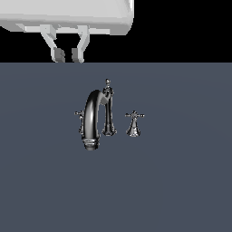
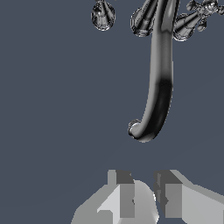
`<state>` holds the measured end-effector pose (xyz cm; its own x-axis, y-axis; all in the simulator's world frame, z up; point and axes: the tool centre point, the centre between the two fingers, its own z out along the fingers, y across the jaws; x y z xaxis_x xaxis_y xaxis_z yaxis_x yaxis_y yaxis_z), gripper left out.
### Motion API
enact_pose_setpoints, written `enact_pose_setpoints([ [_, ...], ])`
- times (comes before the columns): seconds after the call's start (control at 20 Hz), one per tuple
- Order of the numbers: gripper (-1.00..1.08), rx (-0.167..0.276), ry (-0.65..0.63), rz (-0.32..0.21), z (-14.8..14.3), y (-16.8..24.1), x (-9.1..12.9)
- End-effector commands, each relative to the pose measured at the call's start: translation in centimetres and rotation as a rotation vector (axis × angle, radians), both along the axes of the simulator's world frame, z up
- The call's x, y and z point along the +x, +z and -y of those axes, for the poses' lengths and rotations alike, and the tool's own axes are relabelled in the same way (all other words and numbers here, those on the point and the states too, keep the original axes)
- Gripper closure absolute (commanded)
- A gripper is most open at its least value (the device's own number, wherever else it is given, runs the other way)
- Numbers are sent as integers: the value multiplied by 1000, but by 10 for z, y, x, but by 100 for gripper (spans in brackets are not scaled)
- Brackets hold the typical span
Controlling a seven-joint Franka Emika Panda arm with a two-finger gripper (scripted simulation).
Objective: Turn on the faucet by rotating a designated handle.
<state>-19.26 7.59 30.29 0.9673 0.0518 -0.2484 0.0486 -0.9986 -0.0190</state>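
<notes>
The faucet [image 1: 96, 118] is dark glossy chrome and stands mid-scene on the grey surface. It has an arched gooseneck spout with a ribbed nozzle tip [image 1: 91, 145] and a top finial [image 1: 108, 83]. One cross-shaped handle [image 1: 134, 116] stands on a flared base at the exterior view's right. Another [image 1: 79, 114] sits partly behind the spout at the left. My gripper [image 1: 67, 55] hangs high above and in front of the faucet, fingers slightly apart and empty. In the wrist view the spout [image 2: 158, 83] runs lengthwise, my gripper [image 2: 143, 197] well clear of it.
The flat dark grey surface [image 1: 181, 181] stretches all around the faucet. The white arm body [image 1: 68, 16] fills the upper left of the exterior view. Two handle bases [image 2: 103, 15] [image 2: 188, 24] show at the wrist view's edge.
</notes>
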Motion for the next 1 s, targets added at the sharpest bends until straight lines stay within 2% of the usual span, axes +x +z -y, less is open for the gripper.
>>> enact_pose_setpoints([
  [0.0, 73, -49, -25, 1, 10, -31, 17],
  [0.05, 82, -55, -21, -1, -3, -45, 20],
  [0.1, 76, -62, -36, 41, -12, -44, 39],
  [0.15, 74, -46, -60, 50, -22, -52, 50],
  [0.2, 92, -33, 37, 56, -31, -64, 56],
  [0.25, 80, -45, 44, 46, -16, -81, 60],
  [0.35, 77, -60, 129, 96, -29, -95, 85],
  [0.4, 93, -66, 104, 112, -16, -104, 100],
  [0.45, 84, -60, 203, 120, -34, -117, 105],
  [0.5, 84, -58, 228, 122, -46, -116, 101],
  [0.65, 51, -102, 288, 202, -43, -135, 146],
  [0.7, 21, -94, 360, 220, -92, -146, 141],
  [0.75, -5, -114, 395, 208, -72, -161, 149],
  [0.8, -24, -101, 375, 240, -65, -167, 167],
  [0.85, -39, -89, 329, 207, -59, -196, 153],
  [0.9, 34, -71, 420, 246, -109, -202, 164],
  [0.95, 34, -63, 456, 262, -127, -194, 155],
])
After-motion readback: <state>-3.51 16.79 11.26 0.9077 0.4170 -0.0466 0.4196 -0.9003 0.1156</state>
